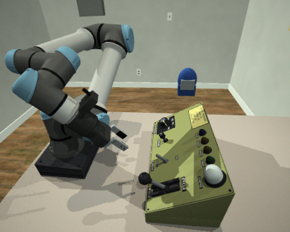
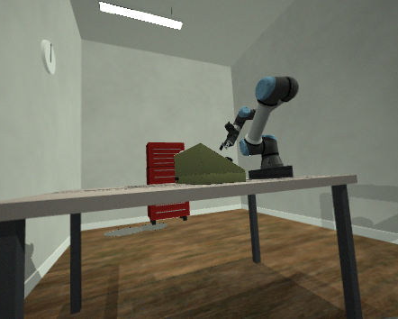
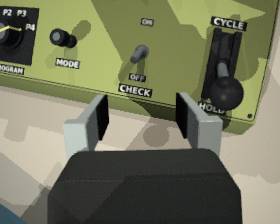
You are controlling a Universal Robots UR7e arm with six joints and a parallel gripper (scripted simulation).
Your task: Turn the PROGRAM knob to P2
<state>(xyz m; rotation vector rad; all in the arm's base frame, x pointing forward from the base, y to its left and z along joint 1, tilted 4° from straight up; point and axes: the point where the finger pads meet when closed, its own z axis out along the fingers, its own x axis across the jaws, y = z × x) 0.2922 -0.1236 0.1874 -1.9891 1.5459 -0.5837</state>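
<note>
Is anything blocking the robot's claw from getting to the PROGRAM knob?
Nothing visible blocks it. The open, empty gripper hovers off the console's near edge, roughly level with the CHECK toggle. The PROGRAM knob sits further along the panel, past the MODE knob, which stands beside the sideways route, not in it.

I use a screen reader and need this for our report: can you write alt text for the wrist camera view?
The open two-finger gripper, holding nothing, hovers short of the near edge of an olive-green sloped console. Ahead are the black PROGRAM knob at far left, pointing at P4, a MODE button, a CHECK toggle and a black-balled CYCLE lever.
</note>
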